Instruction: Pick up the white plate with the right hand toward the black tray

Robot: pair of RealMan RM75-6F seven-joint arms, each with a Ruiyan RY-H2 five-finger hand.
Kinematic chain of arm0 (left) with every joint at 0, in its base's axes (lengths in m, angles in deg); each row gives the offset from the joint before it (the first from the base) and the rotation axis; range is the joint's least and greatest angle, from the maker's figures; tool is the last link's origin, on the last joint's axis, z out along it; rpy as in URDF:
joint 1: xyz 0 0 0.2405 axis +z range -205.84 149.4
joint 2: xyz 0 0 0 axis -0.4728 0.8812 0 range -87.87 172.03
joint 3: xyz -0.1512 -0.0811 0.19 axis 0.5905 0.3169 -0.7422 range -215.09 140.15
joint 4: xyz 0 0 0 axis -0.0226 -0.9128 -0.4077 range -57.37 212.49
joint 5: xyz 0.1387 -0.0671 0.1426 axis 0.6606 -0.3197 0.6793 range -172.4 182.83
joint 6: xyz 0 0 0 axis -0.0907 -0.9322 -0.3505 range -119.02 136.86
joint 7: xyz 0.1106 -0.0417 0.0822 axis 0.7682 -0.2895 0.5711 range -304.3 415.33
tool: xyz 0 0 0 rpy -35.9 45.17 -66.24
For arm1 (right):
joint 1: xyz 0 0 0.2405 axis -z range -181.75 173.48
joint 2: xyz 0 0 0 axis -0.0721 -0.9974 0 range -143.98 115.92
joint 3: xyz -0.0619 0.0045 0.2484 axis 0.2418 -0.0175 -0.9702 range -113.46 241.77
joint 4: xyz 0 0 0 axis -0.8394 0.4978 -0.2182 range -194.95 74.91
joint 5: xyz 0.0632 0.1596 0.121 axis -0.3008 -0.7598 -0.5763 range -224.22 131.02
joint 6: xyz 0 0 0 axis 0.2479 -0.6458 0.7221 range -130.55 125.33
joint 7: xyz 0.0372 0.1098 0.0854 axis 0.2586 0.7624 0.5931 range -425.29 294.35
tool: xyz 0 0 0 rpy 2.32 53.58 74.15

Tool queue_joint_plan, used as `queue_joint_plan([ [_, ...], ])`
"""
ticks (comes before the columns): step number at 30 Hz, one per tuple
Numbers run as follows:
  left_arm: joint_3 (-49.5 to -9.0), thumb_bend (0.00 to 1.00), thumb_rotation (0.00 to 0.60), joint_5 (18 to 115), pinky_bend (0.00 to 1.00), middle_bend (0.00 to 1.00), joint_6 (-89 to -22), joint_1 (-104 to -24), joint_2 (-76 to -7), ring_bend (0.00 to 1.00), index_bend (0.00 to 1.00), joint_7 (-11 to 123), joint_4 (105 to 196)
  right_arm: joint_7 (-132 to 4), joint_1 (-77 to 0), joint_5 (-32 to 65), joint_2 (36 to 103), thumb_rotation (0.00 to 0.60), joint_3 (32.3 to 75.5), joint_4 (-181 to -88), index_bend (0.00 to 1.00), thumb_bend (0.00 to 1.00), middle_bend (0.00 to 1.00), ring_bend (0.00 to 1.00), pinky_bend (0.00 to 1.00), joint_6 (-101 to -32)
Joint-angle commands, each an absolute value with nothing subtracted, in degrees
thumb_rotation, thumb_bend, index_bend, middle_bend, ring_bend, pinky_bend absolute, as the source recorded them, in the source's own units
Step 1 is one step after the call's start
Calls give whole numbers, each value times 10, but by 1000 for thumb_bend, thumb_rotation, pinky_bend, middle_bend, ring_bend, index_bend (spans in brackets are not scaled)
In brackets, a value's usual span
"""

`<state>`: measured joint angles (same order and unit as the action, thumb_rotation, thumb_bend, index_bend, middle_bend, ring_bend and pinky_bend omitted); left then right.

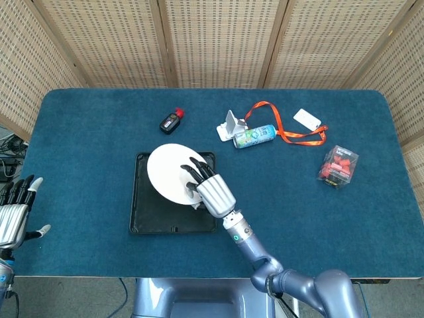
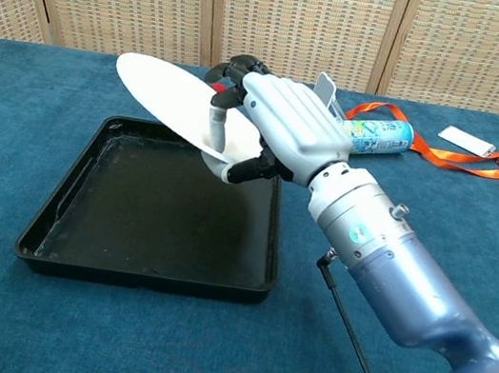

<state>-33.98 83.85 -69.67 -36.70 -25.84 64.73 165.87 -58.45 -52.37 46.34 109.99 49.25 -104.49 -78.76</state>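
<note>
My right hand (image 1: 211,192) (image 2: 280,124) grips the white plate (image 1: 169,172) (image 2: 163,99) by its near edge and holds it tilted in the air over the black tray (image 1: 142,215) (image 2: 127,223). The plate hangs above the tray's far middle part and touches nothing else. My left hand (image 1: 14,215) stays at the table's left front edge, fingers spread, holding nothing; the chest view does not show it.
Behind the tray lie a small black device with a red cap (image 1: 171,121), a white stand (image 1: 228,124), a can (image 1: 255,136) (image 2: 380,134), an orange lanyard (image 1: 291,132) with a white card (image 1: 307,119), and a red-filled clear box (image 1: 338,165) at right.
</note>
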Motion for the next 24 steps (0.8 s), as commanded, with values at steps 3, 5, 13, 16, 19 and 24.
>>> queue_joint_plan([
  [3,-340,0,600,837,0,0,-692,-368,-258,0,0,639,1652,-564,-543,458,1131,600,492,-1008,690,585,271,99,240,-785],
  [5,-340,0,600,836,0,0,-691,-369,-259,0,0,641,1652,-559,-546,457,1135,600,493,-1002,687,567,266,99,239,-786],
  [13,-339,0,600,833,0,0,-694,-368,-258,0,0,647,1657,-575,-539,441,1131,600,496,-1019,470,219,102,38,198,-782],
  [16,-340,0,600,833,0,0,-694,-367,-257,0,0,648,1658,-586,-534,435,1124,600,496,-1033,437,200,72,22,193,-782],
  [19,-341,0,600,835,0,0,-695,-367,-256,0,0,648,1659,-600,-527,434,1113,600,499,-1046,426,198,62,15,192,-787],
  [24,-341,0,600,837,0,0,-697,-367,-255,0,0,648,1661,-622,-506,429,1085,600,508,-1066,410,198,46,5,186,-794],
])
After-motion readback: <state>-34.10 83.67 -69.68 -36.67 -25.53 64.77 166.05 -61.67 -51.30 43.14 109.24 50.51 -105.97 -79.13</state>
